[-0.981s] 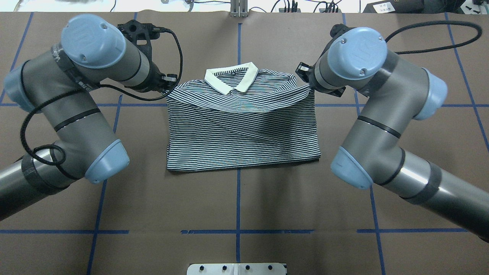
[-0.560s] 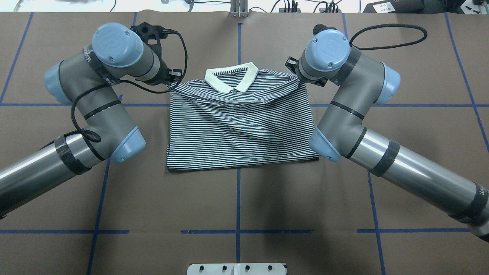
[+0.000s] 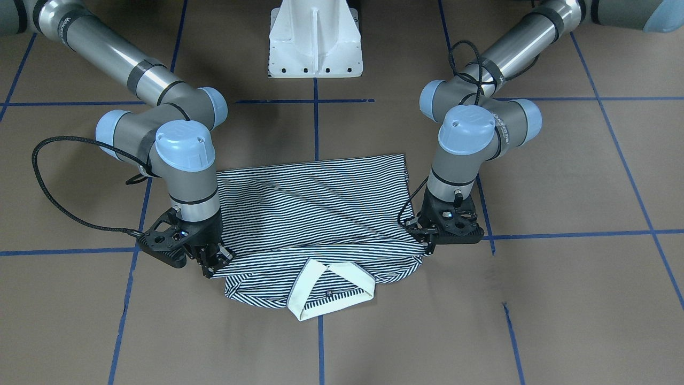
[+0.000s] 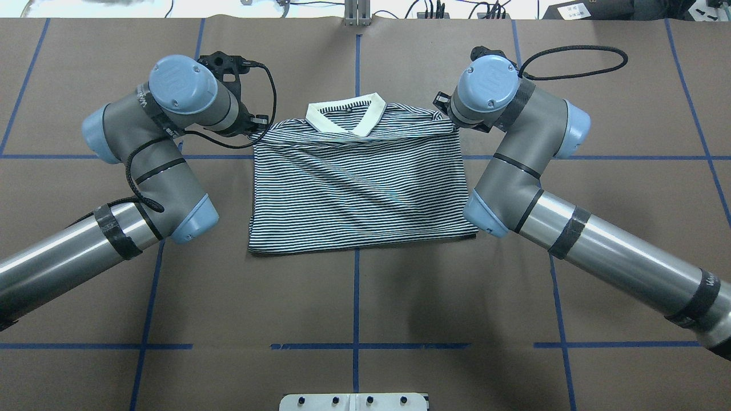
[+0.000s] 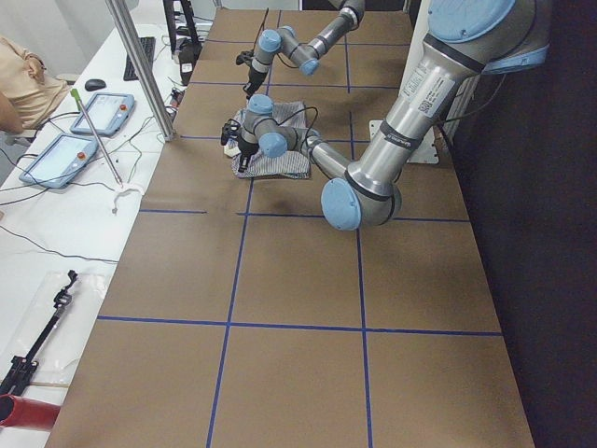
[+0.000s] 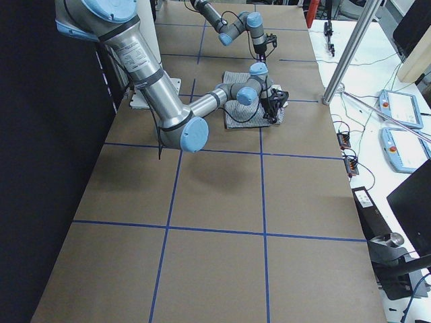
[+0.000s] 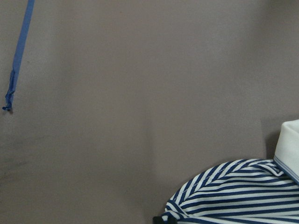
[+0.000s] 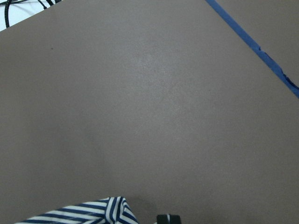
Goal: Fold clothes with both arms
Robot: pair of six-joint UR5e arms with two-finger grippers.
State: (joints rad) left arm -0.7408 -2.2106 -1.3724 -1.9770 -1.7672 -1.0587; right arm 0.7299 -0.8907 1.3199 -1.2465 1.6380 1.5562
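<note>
We judge fold lay-down: left pincer (image 3: pixel 427 243), right pincer (image 3: pixel 214 261) clench polo shirt (image 3: pixel 315 208) hem corners at tabletop (image 3: pixel 534 299). Next: unclench, lift clear.

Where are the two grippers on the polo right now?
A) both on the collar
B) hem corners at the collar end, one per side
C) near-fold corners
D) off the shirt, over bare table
B: in the front-facing view the left gripper and right gripper pinch the polo shirt at opposite hem corners flanking the cream collar.
</note>
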